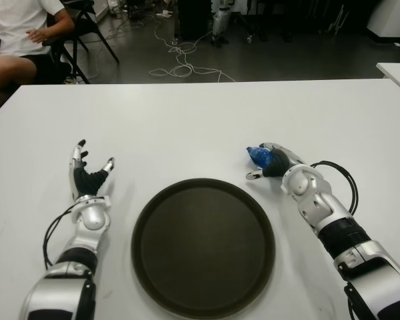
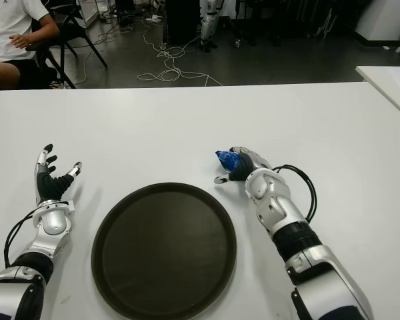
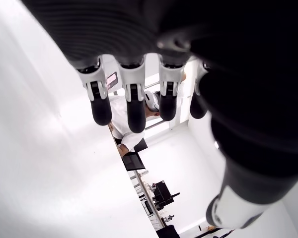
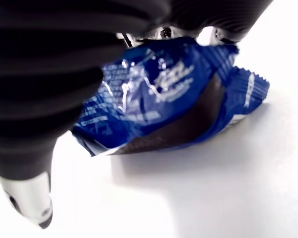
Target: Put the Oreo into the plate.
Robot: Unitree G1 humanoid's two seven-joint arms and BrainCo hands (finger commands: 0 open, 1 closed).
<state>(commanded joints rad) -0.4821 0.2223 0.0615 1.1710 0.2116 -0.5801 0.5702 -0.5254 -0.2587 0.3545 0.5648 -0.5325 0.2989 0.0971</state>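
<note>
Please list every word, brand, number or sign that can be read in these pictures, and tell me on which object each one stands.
Nothing can be read for certain.
Blue Oreo packet, under the right hand: white print on the wrapper, too blurred and creased to read.
Dark plate: no text.
White table: no text.
Left hand: no label visible.

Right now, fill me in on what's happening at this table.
The robot's right hand is closed around a blue Oreo packet on the white table, just beyond the right rim of the dark round plate. The packet isn't in the plate yet. The left hand shows left of the plate, fingers spread, holding nothing.
</note>
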